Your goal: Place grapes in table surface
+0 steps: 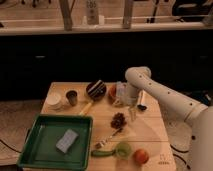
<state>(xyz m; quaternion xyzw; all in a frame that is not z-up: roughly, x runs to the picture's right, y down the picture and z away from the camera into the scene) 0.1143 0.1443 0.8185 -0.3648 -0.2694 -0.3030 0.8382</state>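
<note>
The grapes [118, 120], a small dark reddish-purple cluster, lie on the light tan wooden table surface [145, 131] near its middle. My gripper [132, 113] hangs from the white arm just right of the grapes and slightly above the tabletop. It does not hold them, and a small gap separates it from the cluster.
A green tray [35, 150] holding a grey sponge [67, 140] stands at front left. A dark striped bowl [96, 89], small cup [72, 97] and white bowl [53, 101] stand at the back. A fork [107, 139], green items [115, 150] and round orange-red fruit [141, 156] lie at front.
</note>
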